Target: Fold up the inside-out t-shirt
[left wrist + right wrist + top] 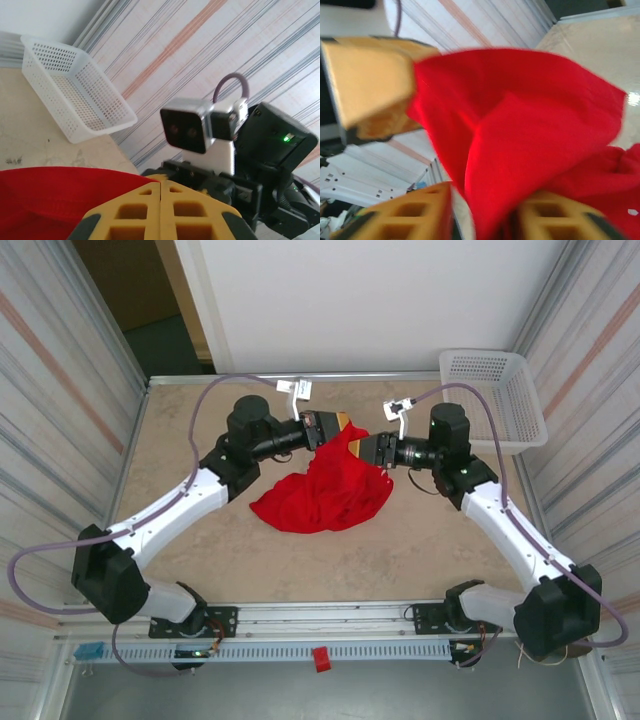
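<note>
At left of centre, left gripper (346, 426) pinched flat shut on a raised fold of the inside-out t-shirt (322, 490). Draped from that pinch down onto the table (420, 550), heaped red between both arms. Just right, touching the cloth, right gripper (368, 448) parted, fabric hanging loose between its fingers (405, 215).

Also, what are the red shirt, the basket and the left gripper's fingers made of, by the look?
The t-shirt: soft matte knit, probably cotton or a blend; it drapes in loose folds.
The basket: white moulded plastic, slightly glossy, regular lattice of holes.
The left gripper's fingers: yellow matte plastic, possibly printed, open rectangular cells, dark outer sides; stiffness unclear.
</note>
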`<state>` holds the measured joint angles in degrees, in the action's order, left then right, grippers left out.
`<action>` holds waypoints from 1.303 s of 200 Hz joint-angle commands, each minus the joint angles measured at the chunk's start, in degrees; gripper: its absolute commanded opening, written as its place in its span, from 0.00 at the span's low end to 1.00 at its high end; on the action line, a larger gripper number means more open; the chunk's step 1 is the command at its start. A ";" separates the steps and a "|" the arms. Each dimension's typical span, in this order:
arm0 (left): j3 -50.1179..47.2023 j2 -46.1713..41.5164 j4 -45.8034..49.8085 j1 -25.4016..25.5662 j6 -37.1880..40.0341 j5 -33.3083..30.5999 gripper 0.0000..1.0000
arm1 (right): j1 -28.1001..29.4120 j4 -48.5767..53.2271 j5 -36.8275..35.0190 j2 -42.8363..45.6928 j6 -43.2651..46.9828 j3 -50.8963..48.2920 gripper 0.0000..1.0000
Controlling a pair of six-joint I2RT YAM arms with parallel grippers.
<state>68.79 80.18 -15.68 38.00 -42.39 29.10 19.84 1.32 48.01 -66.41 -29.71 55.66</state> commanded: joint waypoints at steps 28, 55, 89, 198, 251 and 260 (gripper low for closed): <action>14.13 1.58 6.13 0.99 2.78 2.62 0.00 | -3.08 15.35 -6.57 8.31 10.65 5.80 0.69; 20.18 3.16 9.41 2.76 4.43 3.48 0.00 | -0.78 18.62 -9.12 6.02 14.77 12.36 0.75; 25.88 5.70 10.89 4.39 4.52 4.70 0.00 | 2.90 20.47 -10.93 -1.00 18.42 20.33 0.76; 6.37 -6.50 23.23 -0.94 6.05 -14.14 0.59 | -6.44 24.02 -16.61 9.20 15.24 11.58 0.00; -19.05 -11.26 31.92 -8.56 5.54 -24.44 0.61 | -7.71 31.51 -26.56 26.62 9.08 -3.78 0.00; -19.37 -9.56 34.78 -8.39 7.31 -26.58 0.61 | -7.75 33.21 -28.25 29.08 8.44 -5.07 0.00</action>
<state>51.53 68.93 11.53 29.19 -38.44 10.24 12.34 29.12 25.85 -42.81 -17.50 53.74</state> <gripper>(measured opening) 0.611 0.055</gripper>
